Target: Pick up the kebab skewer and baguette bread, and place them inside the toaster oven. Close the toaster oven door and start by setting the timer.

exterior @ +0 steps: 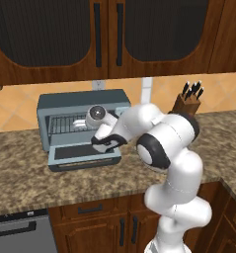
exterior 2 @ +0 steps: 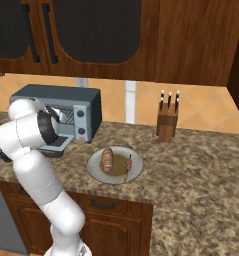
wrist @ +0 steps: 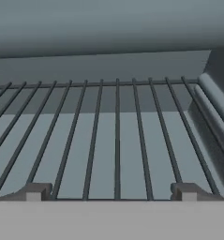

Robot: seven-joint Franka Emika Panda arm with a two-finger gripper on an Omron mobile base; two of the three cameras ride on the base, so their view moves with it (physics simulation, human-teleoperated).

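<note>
On the speckled granite counter [exterior 2: 201, 165], the white arm's two-finger gripper [wrist: 111, 193] reaches, jaws spread and empty, over the wire rack [wrist: 117, 140] of the boxy blue-grey toaster oven [exterior: 80, 101], its glass-windowed door [exterior: 85, 154] lying open. Apart, the orange-brown baguette bread [exterior 2: 108, 159] and thin kebab skewer [exterior 2: 128, 167] rest on a round grey plate [exterior 2: 96, 170].

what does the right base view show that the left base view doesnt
Right base view alone: a plate on the counter carrying the baguette bread and the kebab skewer, side by side, plus the toaster oven's two knobs.

Clearer in the left base view: the toaster oven door lying open and flat, the wire rack inside, and a dishwasher front below the counter.

Both: the toaster oven, the knife block, the granite counter, and the arm reaching into the oven.
</note>
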